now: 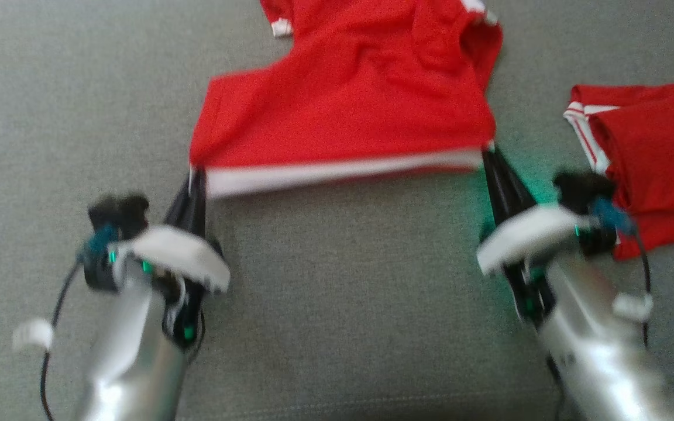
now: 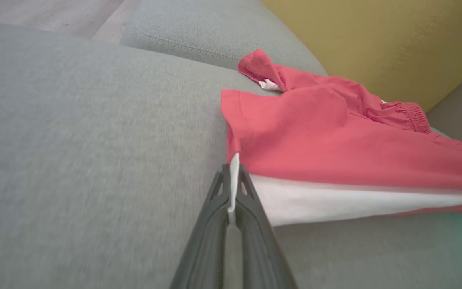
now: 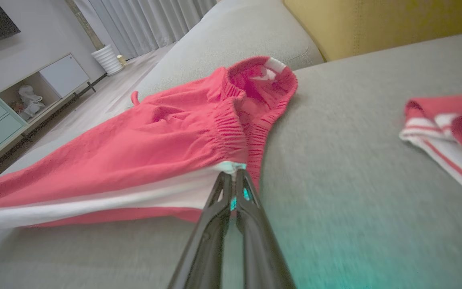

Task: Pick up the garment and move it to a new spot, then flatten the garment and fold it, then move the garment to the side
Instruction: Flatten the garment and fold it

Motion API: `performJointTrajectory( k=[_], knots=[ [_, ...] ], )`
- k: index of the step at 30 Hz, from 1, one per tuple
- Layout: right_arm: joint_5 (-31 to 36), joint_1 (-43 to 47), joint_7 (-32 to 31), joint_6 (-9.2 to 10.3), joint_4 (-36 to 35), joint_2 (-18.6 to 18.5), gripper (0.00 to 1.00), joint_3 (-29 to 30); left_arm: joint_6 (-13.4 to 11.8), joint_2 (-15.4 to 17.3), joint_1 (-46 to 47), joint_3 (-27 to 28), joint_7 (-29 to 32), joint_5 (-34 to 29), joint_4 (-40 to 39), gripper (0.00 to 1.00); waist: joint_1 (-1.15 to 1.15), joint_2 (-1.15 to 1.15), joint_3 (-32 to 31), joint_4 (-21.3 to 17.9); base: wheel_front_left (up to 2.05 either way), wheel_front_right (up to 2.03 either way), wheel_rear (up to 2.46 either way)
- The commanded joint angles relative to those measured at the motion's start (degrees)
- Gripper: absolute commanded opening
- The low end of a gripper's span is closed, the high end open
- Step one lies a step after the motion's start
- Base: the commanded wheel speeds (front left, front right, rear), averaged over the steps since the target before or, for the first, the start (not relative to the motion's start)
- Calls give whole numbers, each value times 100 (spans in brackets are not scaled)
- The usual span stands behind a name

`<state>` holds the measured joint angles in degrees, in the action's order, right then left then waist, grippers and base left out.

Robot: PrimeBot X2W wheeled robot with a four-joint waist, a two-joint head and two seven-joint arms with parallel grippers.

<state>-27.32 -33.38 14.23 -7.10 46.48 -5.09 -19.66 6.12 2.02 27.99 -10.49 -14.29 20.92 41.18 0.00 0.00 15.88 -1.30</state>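
The red garment [image 1: 348, 99] lies on the grey sofa [image 1: 337, 304], up toward 12 o'clock in the head view. Its white-banded edge is nearest the robot and is stretched straight between the two arms.

The left fingers [image 1: 193, 202] come in from 8 o'clock and are closed tight on the garment's left corner. In the left wrist view the white band is nipped between the fingers [image 2: 211, 224] with almost no gap. The right fingers [image 1: 504, 184] come in from 4 o'clock and are likewise pressed together on the right corner. The right wrist view shows these fingers [image 3: 211, 233] pinching the end of the white band just below the gathered elastic waistband.

Beyond the taut edge the cloth is rumpled, with the waistband bunched toward 1 o'clock. A second red garment [image 1: 659, 158] with white stripes lies folded at 3 o'clock, apart from the first. A yellow cushion [image 2: 375, 40] stands behind the sofa seat.
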Motion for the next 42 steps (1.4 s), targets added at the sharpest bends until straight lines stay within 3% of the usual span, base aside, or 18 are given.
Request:
performJointTrajectory(
  k=[1,9,15,22,28,36,42],
  knots=[
    [57,208,75,-39,-237,-11,0,-26,10,194,-23,190,-70,-41,-273,0,0,0,-161,12,0,0,0],
    [430,2284,-187,-39,-1920,-55,0,652,-32,286,-1896,336,-40,-39,-1526,0,0,0,-663,54,0,0,0],
    [892,3828,-1116,-39,-3762,127,0,1261,-326,296,-3049,434,369,152,-2702,0,0,0,-909,97,0,0,0],
    [972,4866,-1750,-39,-4941,215,0,1442,-633,307,-3833,503,824,273,-3736,0,0,0,-1032,121,0,0,0],
    [779,5053,-1883,-39,-5248,220,0,1459,-769,389,-3920,584,955,277,-4216,0,0,0,-1020,83,0,0,0],
    [681,4570,-1906,-39,-5233,220,0,1339,-591,567,-3200,479,1087,229,-4252,0,0,0,-747,-21,0,0,0],
    [537,3744,-1857,-39,-5087,221,0,1235,-385,673,-1914,353,1255,188,-3909,0,0,0,-278,-136,0,0,0]
  ],
)
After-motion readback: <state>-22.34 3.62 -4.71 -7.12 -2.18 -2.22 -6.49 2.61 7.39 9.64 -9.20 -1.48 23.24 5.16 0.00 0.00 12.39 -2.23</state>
